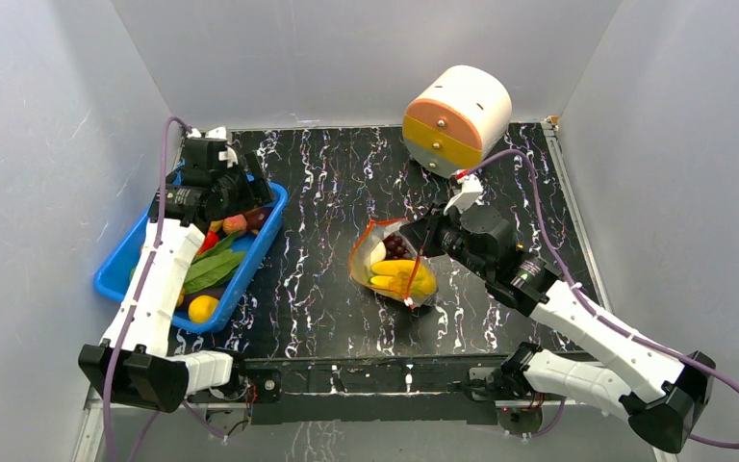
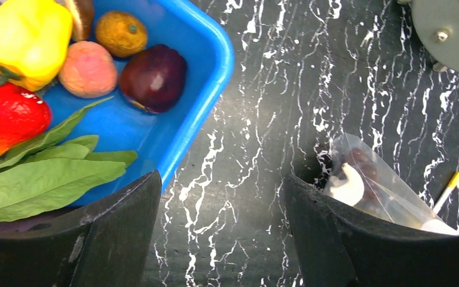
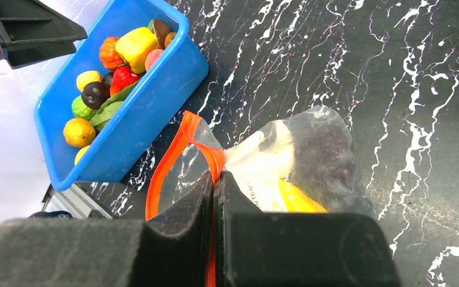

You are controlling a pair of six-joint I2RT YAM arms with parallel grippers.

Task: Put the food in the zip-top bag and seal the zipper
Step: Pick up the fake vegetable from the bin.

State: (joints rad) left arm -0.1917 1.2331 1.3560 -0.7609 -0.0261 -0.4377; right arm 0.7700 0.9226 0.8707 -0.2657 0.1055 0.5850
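Observation:
The zip-top bag (image 1: pixel 394 268) lies mid-table with a yellow banana (image 1: pixel 396 273) and purple grapes (image 1: pixel 396 246) inside. In the right wrist view the bag (image 3: pixel 317 149) shows grapes (image 3: pixel 329 158), the banana (image 3: pixel 296 200) and its orange-red zipper (image 3: pixel 167 161) looped open. My right gripper (image 1: pixel 414 241) is shut on the zipper strip at the bag's mouth; it also shows in its wrist view (image 3: pixel 215 179). My left gripper (image 1: pixel 250 192) is open and empty above the blue bin's far end; its wrist view (image 2: pixel 221 227) shows bare table between the fingers. More food lies in the bin: yellow pepper (image 2: pixel 24 39), strawberry (image 2: pixel 9 116), plum (image 2: pixel 153 78).
The blue bin (image 1: pixel 250 265) stands at the left, holding green leaves (image 2: pixel 42 179), a peach (image 2: pixel 88 69) and an orange (image 2: pixel 121 33). A round white, orange and yellow drawer unit (image 1: pixel 457 120) stands at the back right. White walls close in the table.

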